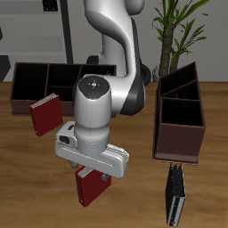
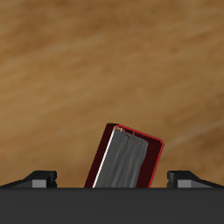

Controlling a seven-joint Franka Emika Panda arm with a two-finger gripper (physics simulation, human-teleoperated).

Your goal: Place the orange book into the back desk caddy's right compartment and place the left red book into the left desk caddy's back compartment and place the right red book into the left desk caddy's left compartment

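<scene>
- Closest to the front edge of the tabletop (image 1: 27, 200) there's a thin dark book (image 1: 175, 196) standing on bare wood, just in front of the left desk caddy's near end.
- A bit further back, the left red book (image 1: 89, 186) stands on the wood, tilted. It has a dark red cover and grey-white page edges facing up in the wrist view.
- The gripper (image 1: 93, 169) hangs right over it with its fingers (image 2: 39, 178) spread wide. The book sits between them with a gap on each side, so nothing is pinched.
- There's open wood all around that book, and the nearest thing is the dark book off to one side.
- The left desk caddy (image 1: 181, 125) runs away end-on, with its tall slanted walls at the far end. All I can see in its sections are dark walls and floor.
- The right red book (image 1: 44, 114) stands at an angle on the wood, a little in front of the back desk caddy (image 1: 49, 85).
- That caddy sits broadside at the back. The sections I can see look dark inside, and the arm hides one end of it.
- A potted plant (image 1: 183, 31) stands behind the left desk caddy.
</scene>
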